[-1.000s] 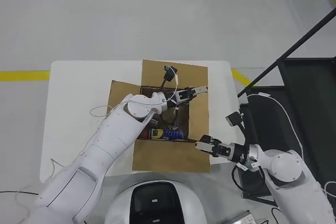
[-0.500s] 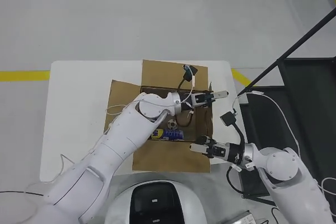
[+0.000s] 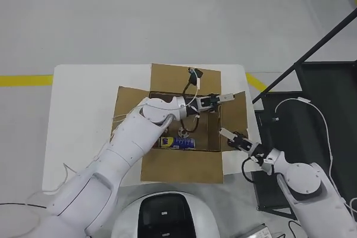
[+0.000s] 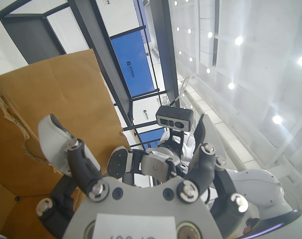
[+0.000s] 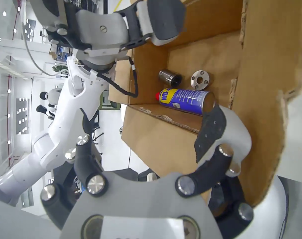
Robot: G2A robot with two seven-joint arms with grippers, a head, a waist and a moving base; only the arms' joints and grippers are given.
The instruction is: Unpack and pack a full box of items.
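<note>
- The cardboard box (image 3: 178,77) stands open right of the middle of the white surface (image 3: 83,119), with its flaps folded outward.
- A blue spray can (image 3: 177,143) lies on its side on the box floor, close to the wall nearest the robot.
- In the right wrist view, a short metal cylinder (image 5: 169,77) and a round metal disc with holes (image 5: 200,79) lie just beside the can, all three close together.
- The left arm stretches across the open box. The left gripper (image 3: 217,99) is over the box's right side, near the right flap (image 3: 237,113).
- The left gripper's fingers are spread wide and hold nothing. One finger (image 4: 53,140) is close in front of the flap's cardboard, but I cannot tell whether it touches.
- The right gripper (image 3: 234,138) is at the near end of that same flap, facing the left gripper.
- The right gripper is also spread and holds nothing. Its padded finger (image 5: 215,130) sits on the inner side of the flap, just beside the cardboard.
</note>
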